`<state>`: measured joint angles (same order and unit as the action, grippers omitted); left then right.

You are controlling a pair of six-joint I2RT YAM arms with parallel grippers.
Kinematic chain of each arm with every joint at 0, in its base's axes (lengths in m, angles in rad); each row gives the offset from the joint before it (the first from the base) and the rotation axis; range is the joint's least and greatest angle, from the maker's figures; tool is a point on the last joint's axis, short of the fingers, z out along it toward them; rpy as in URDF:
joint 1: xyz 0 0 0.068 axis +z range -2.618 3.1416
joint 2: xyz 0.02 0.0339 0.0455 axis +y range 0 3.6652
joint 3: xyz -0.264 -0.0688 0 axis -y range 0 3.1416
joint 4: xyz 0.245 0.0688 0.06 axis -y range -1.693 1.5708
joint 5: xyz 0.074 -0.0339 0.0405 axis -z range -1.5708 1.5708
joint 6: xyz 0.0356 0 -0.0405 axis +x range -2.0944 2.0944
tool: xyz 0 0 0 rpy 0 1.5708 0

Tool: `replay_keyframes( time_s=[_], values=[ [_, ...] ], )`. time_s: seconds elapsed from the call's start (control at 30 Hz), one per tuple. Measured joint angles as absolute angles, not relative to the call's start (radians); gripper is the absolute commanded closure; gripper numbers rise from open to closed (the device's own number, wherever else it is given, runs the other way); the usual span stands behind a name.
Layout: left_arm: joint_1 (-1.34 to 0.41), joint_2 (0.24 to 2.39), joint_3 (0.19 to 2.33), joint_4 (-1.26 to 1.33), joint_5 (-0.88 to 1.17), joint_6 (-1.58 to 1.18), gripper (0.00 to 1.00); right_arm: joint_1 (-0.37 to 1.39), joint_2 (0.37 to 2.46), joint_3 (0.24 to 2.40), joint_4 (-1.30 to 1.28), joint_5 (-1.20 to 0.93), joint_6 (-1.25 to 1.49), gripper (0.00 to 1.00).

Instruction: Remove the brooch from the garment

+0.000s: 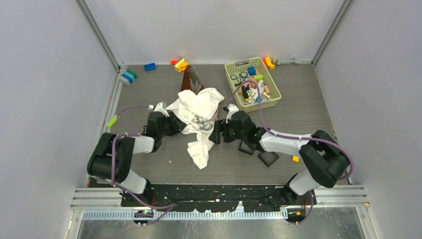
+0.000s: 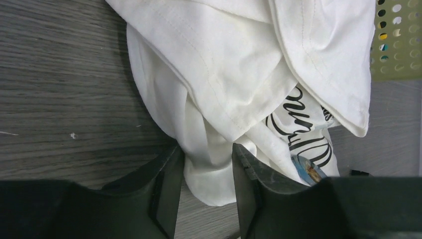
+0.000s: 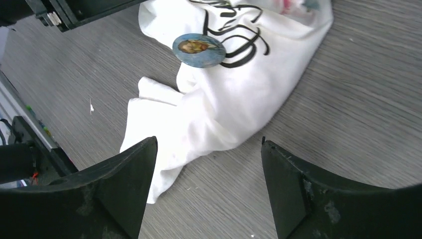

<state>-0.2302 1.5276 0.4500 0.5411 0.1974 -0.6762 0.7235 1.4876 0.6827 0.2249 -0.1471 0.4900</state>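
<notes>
Right wrist view: the round brooch (image 3: 199, 50) is seen pinned to the printed front of the crumpled shirt (image 3: 234, 99), which is spread at the middle of the bench (image 3: 348, 99). The right gripper (image 3: 208, 144) is held wide open over the shirt's near end, gripping nothing. The left gripper (image 2: 206, 191) is closing on a fold at the shirt's left side.

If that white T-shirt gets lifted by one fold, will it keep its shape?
Probably not: the T-shirt lies crumpled in loose folds, so it should droop. It looks thin, so it is likely light. Pushed, it may bunch rather than slide whole.
</notes>
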Motion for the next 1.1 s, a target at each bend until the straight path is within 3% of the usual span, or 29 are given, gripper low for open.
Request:
replay_keyframes(
  time_s=[0.13, 0.23, 0.4, 0.47, 0.53, 0.63, 0.83, 0.97, 1.1],
  values=[
    [-0.219, 1.521, 0.443, 0.541, 0.227, -0.677, 0.99, 0.762, 1.541, 0.734, 0.201, -0.121, 0.469, 0.38],
    [-0.219, 1.499, 0.436, 0.540, 0.232, -0.670, 1.00, 0.769, 1.587, 0.778, 0.170, -0.085, 0.456, 0.50],
    [-0.219, 1.414, 0.413, 0.529, 0.222, -0.653, 1.00, 0.771, 1.602, 0.799, 0.133, -0.042, 0.447, 0.52],
    [-0.219, 1.380, 0.405, 0.522, 0.215, -0.643, 1.00, 0.771, 1.602, 0.799, 0.127, -0.026, 0.447, 0.58],
    [-0.219, 1.350, 0.399, 0.511, 0.205, -0.634, 1.00, 0.771, 1.604, 0.801, 0.120, -0.015, 0.447, 0.69],
    [-0.219, 1.323, 0.393, 0.500, 0.199, -0.619, 1.00, 0.772, 1.620, 0.820, 0.107, -0.008, 0.447, 0.97],
    [-0.221, 1.325, 0.395, 0.503, 0.258, -0.620, 1.00, 0.772, 1.597, 0.807, 0.119, -0.026, 0.446, 1.00],
    [-0.247, 1.353, 0.443, 0.466, 0.317, -0.653, 1.00, 0.762, 1.448, 0.749, 0.084, 0.047, 0.447, 1.00],
    [-0.317, 1.330, 0.631, 0.276, 0.332, -0.655, 1.00, 0.705, 1.249, 0.760, -0.001, 0.093, 0.447, 1.00]
  ],
)
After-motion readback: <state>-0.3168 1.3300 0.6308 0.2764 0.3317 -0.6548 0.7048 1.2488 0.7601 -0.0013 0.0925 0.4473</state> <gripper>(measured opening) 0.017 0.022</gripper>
